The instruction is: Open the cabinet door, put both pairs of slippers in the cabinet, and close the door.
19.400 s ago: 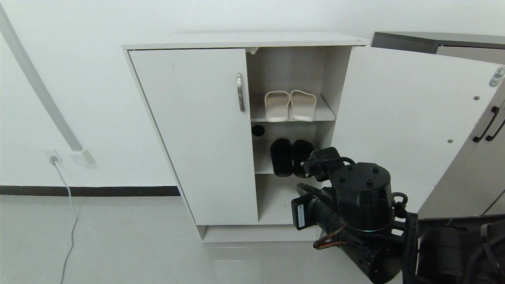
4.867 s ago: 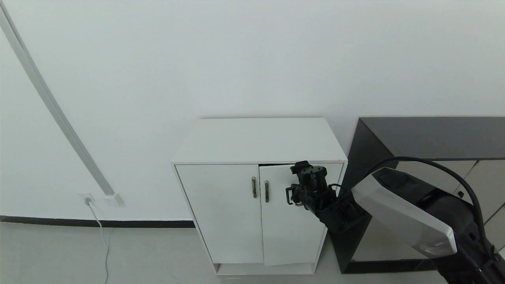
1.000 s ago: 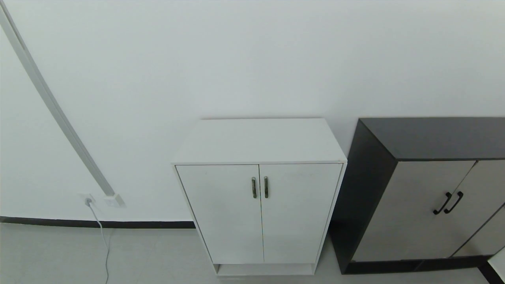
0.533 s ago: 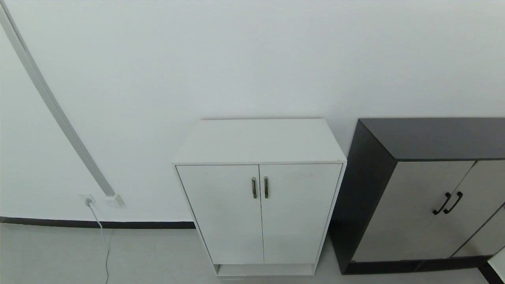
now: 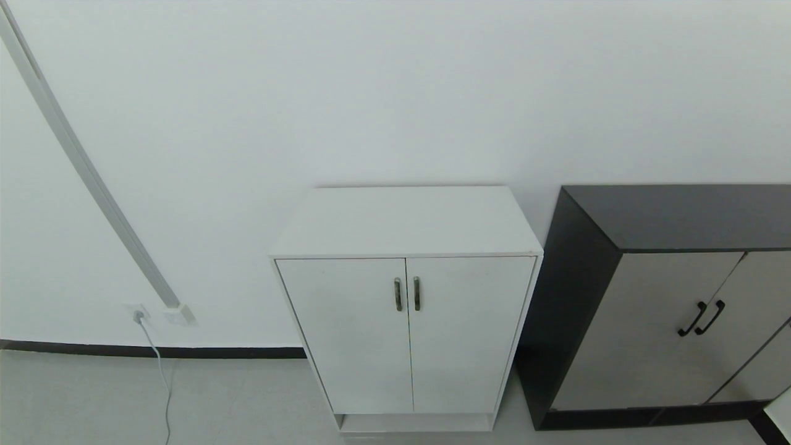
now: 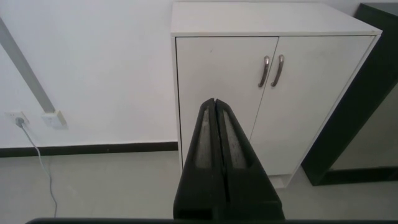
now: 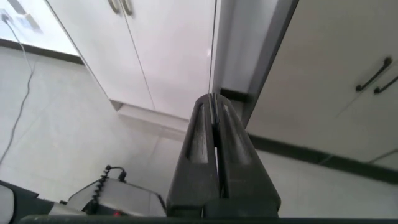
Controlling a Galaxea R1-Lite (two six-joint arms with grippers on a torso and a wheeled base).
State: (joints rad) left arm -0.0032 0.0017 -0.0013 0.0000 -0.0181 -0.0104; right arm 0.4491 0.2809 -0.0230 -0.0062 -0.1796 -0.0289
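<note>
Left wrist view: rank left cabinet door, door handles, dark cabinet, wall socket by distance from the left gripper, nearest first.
1. Left cabinet door, directly ahead of the shut left gripper.
2. Door handles, where the two doors meet.
3. Dark cabinet beside the white cabinet.
4. Wall socket low on the opposite side.
</note>
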